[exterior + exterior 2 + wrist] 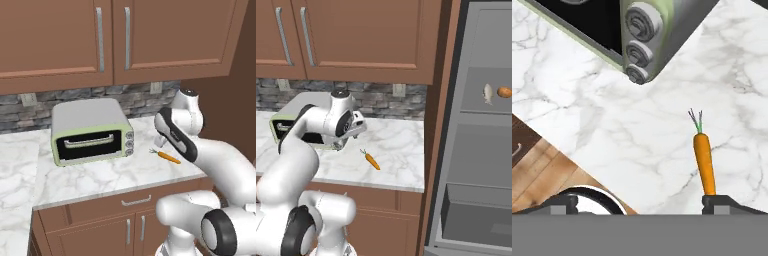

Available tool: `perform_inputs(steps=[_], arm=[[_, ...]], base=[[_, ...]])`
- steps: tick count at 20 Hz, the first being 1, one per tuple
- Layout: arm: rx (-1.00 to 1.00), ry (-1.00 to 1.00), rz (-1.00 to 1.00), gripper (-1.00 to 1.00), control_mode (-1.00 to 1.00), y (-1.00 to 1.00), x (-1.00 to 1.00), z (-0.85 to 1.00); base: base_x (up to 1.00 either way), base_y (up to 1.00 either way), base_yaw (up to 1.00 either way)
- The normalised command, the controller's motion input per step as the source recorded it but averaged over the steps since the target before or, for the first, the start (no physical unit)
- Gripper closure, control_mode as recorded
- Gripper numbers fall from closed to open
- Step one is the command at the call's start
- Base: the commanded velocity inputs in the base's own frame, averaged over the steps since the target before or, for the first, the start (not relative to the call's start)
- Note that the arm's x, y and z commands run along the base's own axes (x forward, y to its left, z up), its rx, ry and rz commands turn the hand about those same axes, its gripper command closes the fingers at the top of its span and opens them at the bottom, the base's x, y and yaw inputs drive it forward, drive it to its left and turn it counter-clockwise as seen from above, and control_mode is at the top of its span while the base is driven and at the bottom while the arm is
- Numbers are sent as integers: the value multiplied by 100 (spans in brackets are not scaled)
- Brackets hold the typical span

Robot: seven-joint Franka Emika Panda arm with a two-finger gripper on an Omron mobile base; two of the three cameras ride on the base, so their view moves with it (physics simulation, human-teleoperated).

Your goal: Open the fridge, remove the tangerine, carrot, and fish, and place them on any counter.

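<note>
A pale green toaster oven (pixel 90 131) with a black glass door, a metal handle and three round knobs (pixel 639 39) down its right side stands before a grey stone backsplash (pixel 100 97). Brown wall cabinets (pixel 110 37) with metal handles hang above.

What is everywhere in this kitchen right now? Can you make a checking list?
Surface: white marble counter, holds the carrot and oven.
Job's things: carrot lying on the counter; fish and tangerine on a shelf in the open fridge.
Clutter: toaster oven, door shut.
Claw: claw open, holding nothing, above the counter with one tip near the carrot.
Cables: nothing seen.
Surroundings: wooden cabinets, stone backsplash.
</note>
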Motion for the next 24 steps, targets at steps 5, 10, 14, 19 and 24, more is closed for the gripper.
perform_inputs(steps=[5,10,14,19,24], arm=[[8,-2,-18,-100,-100,9,-89,100],[9,-4,-27,-100,-100,0,-89,82],[5,-3,-34,-100,-100,0,-51,37],[0,-6,-10,-100,-100,-8,-43,32],[0,-6,0,-100,-100,-20,-60,13]], base=[[0,0,0],[0,0,0],[0,0,0],[0,0,0],[0,0,0]])
